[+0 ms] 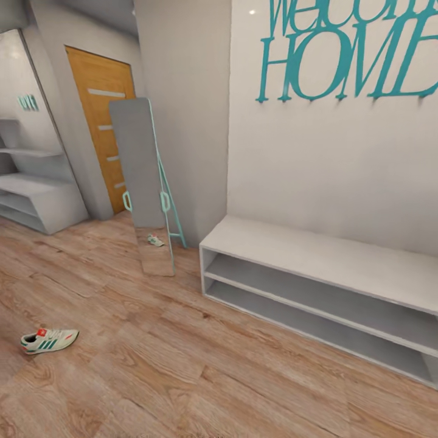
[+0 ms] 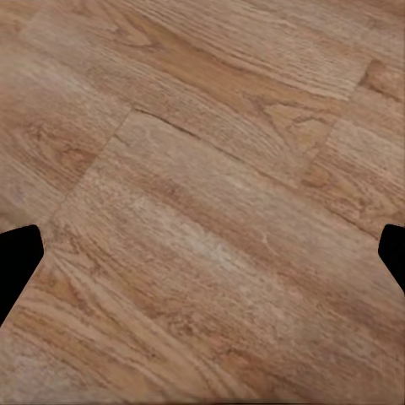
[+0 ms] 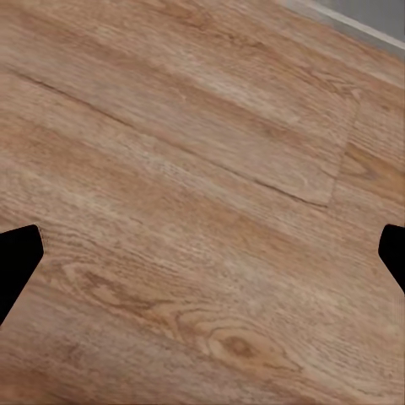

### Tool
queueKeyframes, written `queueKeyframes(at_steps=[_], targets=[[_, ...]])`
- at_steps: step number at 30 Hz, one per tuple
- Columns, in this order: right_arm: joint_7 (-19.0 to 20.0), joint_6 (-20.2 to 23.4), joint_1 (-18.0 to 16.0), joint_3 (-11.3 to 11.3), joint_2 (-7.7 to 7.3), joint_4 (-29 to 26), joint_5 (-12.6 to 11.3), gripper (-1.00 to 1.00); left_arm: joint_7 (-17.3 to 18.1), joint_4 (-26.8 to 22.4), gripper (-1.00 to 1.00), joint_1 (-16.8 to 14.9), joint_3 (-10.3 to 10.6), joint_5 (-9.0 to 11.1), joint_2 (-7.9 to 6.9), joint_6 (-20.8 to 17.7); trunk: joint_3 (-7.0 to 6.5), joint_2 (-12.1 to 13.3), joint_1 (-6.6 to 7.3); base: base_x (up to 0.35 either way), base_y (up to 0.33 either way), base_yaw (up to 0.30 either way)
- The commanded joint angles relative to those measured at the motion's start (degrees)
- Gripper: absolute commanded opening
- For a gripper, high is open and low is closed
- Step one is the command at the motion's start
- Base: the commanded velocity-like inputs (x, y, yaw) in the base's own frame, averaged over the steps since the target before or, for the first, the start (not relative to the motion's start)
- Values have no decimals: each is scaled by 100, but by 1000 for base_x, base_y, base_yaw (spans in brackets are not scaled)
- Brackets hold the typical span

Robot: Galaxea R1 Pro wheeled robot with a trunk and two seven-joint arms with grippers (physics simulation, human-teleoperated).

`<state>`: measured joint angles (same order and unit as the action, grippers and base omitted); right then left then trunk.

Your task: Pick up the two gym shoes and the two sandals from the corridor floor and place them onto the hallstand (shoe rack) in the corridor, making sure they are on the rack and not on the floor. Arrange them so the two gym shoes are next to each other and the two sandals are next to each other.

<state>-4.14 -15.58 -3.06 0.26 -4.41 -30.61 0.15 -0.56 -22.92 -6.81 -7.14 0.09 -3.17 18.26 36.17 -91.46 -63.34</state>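
Both end effectors (image 2: 202, 253) (image 3: 202, 253) spread over bare floor (image 1: 182, 365); gym shoe (image 1: 48, 340) apart.

Wide open corridor floor (image 1: 182, 365) near and centre. One gym shoe (image 1: 48, 340) sits near left. The "Welcome HOME" bench (image 1: 316, 255) blocks the right, a leaning mirror (image 1: 143, 182) stands centre far, and the hallstand (image 1: 36, 194) waits far left.

Even, soft, bright light with no clear source. Shadows are faint: a thin one under the shoe (image 1: 48, 340), darker shade inside the bench (image 1: 316, 292) shelves. No glare. Head view is slightly soft; wrist views blur the floor (image 2: 211, 211) grain, dark fingers (image 2: 17, 266) cropped at edges.
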Motion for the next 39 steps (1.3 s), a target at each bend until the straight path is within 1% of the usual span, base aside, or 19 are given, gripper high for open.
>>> queueKeyframes(at_steps=[1,14,16,23,39], targets=[[-16,-16,-2,5,0,2,2,100,-6,6,100,-5,-5,0,-1,20,30,-44,-22,0,0,232],[-16,-16,-2,9,1,2,2,100,-31,7,100,-10,-20,5,-10,10,310,-565,-308,0,0,250],[-16,-16,-2,9,1,2,2,100,-39,7,100,-11,-19,100,-15,11,346,-646,-351,0,0,276],[-16,-16,-2,9,1,4,2,100,-41,7,100,-13,-16,208,-16,11,473,-926,-505,0,0,278],[-22,-18,-2,17,10,64,10,100,-41,7,100,-14,-15,237,-9,11,760,-1568,-857,0,0,279]])
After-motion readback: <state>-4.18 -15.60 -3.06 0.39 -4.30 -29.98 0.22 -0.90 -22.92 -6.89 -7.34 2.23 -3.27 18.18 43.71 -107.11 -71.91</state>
